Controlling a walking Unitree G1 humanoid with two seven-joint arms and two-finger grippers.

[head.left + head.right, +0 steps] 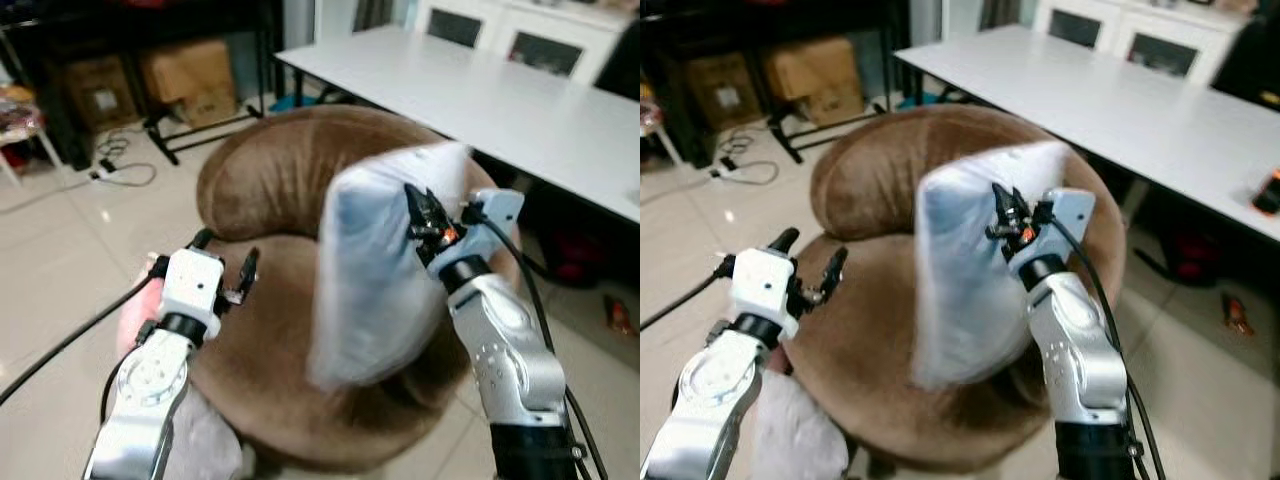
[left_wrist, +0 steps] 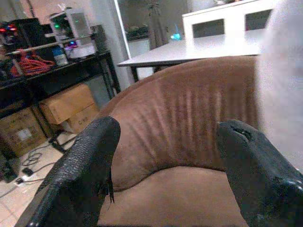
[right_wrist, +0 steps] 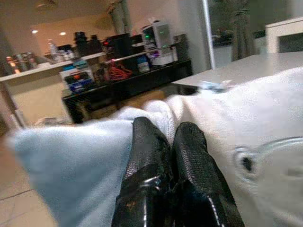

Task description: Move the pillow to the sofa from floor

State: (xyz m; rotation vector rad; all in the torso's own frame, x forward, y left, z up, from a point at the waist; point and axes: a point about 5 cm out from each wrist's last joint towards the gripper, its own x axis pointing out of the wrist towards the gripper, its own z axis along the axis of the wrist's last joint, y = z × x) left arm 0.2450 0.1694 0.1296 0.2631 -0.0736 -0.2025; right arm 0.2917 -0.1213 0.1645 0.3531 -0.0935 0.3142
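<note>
Pinching the blurred pillow [image 1: 375, 280] over the sofa [image 1: 270, 180], right end effector [image 3: 165, 142] seemingly clamped; left [image 2: 165, 156] apart.

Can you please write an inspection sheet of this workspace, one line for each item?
Surface: brown sofa, round, with curved back; pale tiled floor around it.
Job's things: white pillow, blurred, held upright above the sofa seat.
Clutter: pink thing and a pale cloth low beside the left arm; what they are cannot be told.
Grippers: right claw shut, pinching the pillow's upper part; left claw open, over the seat, apart from the pillow.
Cables: black cables along both arms; power strip with cords on the floor.
Surroundings: white table behind the sofa, cardboard boxes under a dark shelf, white cabinets behind.
</note>
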